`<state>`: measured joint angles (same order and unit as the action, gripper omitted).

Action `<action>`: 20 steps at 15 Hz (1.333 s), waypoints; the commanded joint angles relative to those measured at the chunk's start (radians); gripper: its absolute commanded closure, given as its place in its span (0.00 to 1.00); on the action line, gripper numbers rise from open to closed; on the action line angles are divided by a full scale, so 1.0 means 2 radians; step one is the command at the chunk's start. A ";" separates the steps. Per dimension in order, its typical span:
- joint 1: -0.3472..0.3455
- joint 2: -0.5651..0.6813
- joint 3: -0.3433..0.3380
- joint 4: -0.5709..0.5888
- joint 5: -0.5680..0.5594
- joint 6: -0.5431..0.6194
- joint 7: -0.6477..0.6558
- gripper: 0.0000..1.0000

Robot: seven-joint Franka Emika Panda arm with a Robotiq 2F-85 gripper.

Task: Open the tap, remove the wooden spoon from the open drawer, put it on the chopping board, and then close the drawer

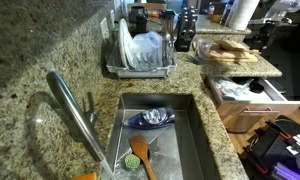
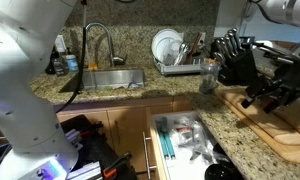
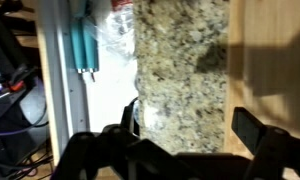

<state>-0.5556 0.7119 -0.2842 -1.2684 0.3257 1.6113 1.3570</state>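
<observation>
My gripper (image 3: 190, 115) hangs open above the strip of granite counter between the drawer and the chopping board, and nothing is between its fingers. In an exterior view the gripper (image 2: 266, 96) hovers just over the chopping board (image 2: 280, 135), a light tan board that also shows at the right of the wrist view (image 3: 275, 60). The drawer (image 2: 150, 150) stands pulled out, with light wood sides (image 3: 52, 80) and teal-handled utensils (image 3: 83, 45) inside. The tap (image 1: 75, 115) slants over the sink in both exterior views (image 2: 100, 40). I can make out the wooden spoon in the sink in one exterior view.
A dish rack (image 1: 140, 52) with plates stands behind the sink (image 1: 195, 130), which holds a darker orange-brown spoon (image 1: 140, 155). Dark kitchen items (image 2: 235, 55) crowd the counter behind the board. The open drawer (image 1: 245, 95) juts out below the counter edge.
</observation>
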 commanded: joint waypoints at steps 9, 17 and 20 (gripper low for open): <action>0.038 -0.014 0.004 -0.054 -0.003 -0.083 -0.026 0.00; 0.142 -0.031 0.044 -0.153 -0.027 -0.137 -0.097 0.00; 0.159 -0.010 0.033 -0.131 -0.028 -0.155 -0.087 0.00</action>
<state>-0.2528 0.6858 -0.1970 -1.5377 0.2620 1.3064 1.1898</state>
